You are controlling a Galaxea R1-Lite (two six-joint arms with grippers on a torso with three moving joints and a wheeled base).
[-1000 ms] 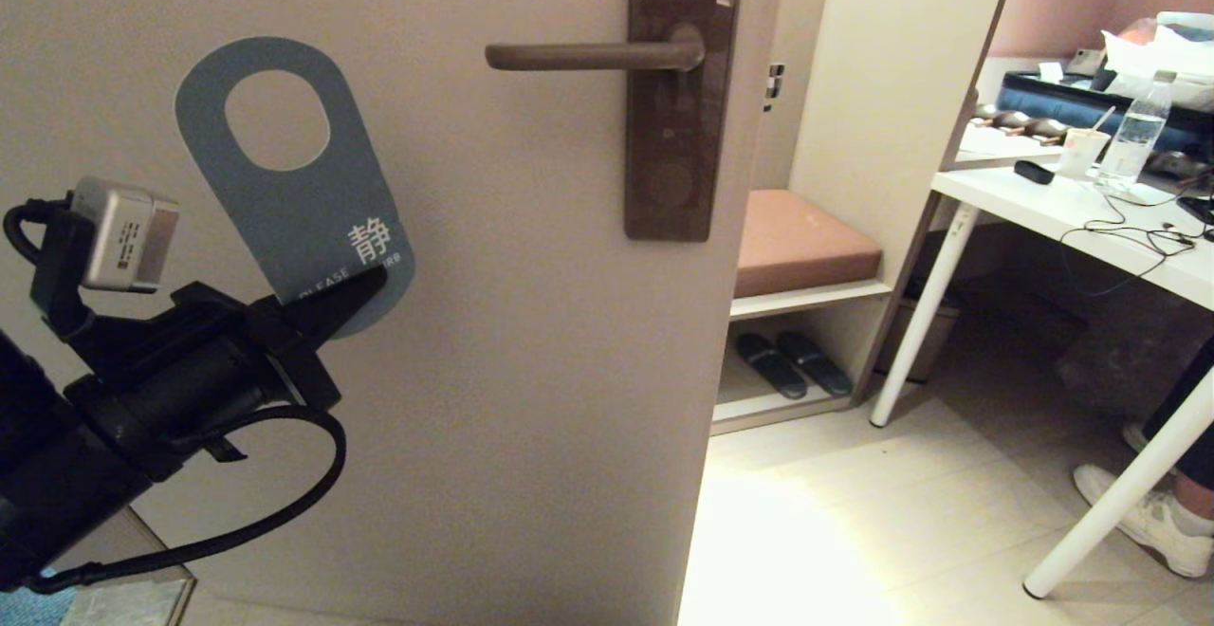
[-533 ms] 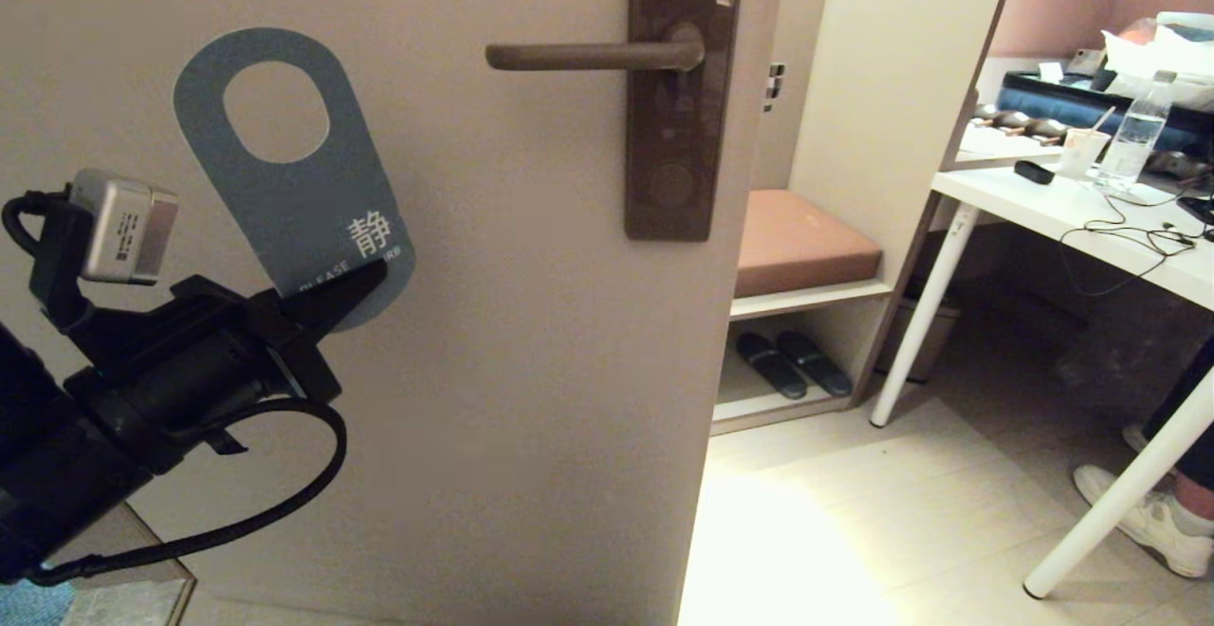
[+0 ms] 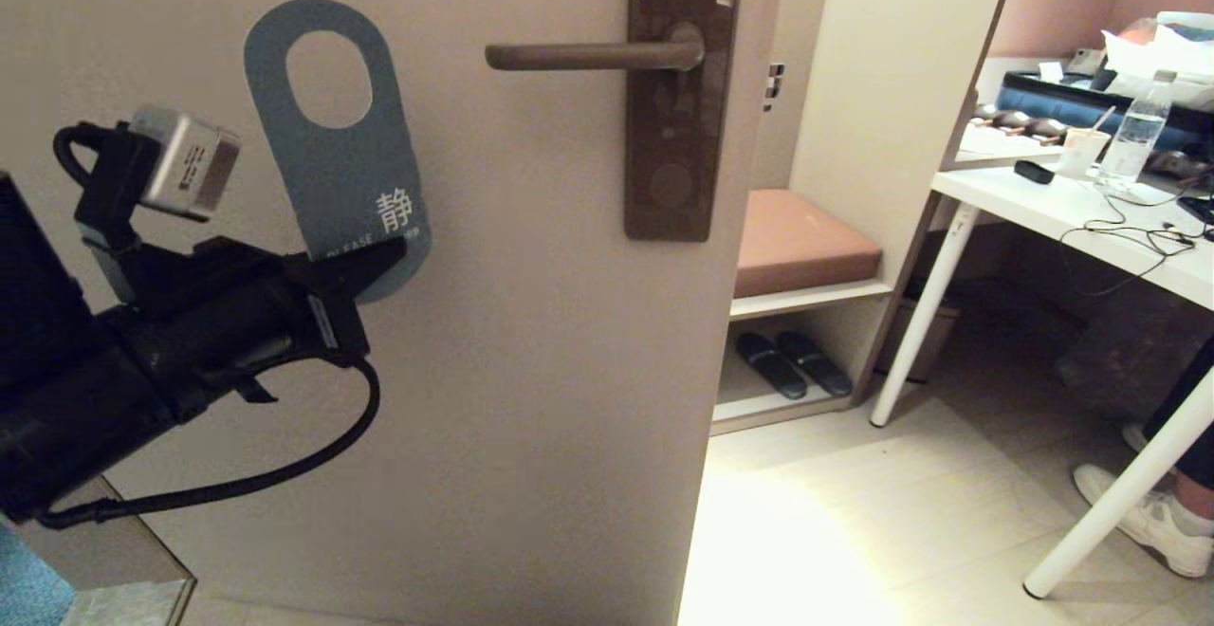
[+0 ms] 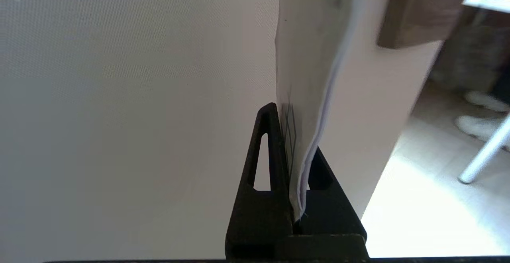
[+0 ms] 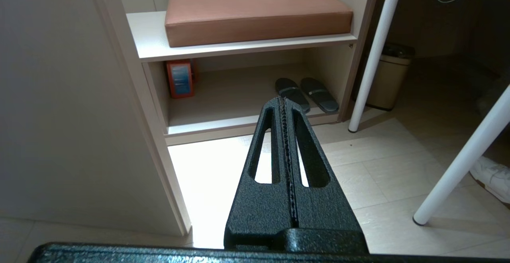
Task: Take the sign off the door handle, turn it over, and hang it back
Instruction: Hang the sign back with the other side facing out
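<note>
So the left gripper (image 3: 384, 256) has the sign (image 3: 346, 147) pinched by its bottom edge, jaws clamped tight on the card, and it's holding it up in front of the door (image 3: 531, 370), off to the left of the handle (image 3: 588, 56) and a bit lower, not touching it. The sign stands nearly upright, leaning a little, with the big oval hole at the top and the slate-blue side facing the head camera. There's a white Chinese character 静 near the bottom, and under it you can make out "PLEASE" before the jaws cover the rest of the line. In the left wrist view the card (image 4: 306, 95) is seen edge-on, running up out of the closed jaws, with the pale side showing; some faint dark print sits near the grip but it's too small to read. The handle sticks out level from its tall brown backplate (image 3: 678, 104), nothing hanging on it. The right gripper (image 5: 283, 103) is parked low with its jaws shut on nothing, pointing at a shelf unit with a pinkish cushion (image 5: 255, 12) on top and a pair of dark slippers (image 5: 306, 93) underneath. Off to the right is a white worktop (image 3: 1062, 209) with a water bottle (image 3: 1134, 138) and a paper cup (image 3: 1083, 152).
</note>
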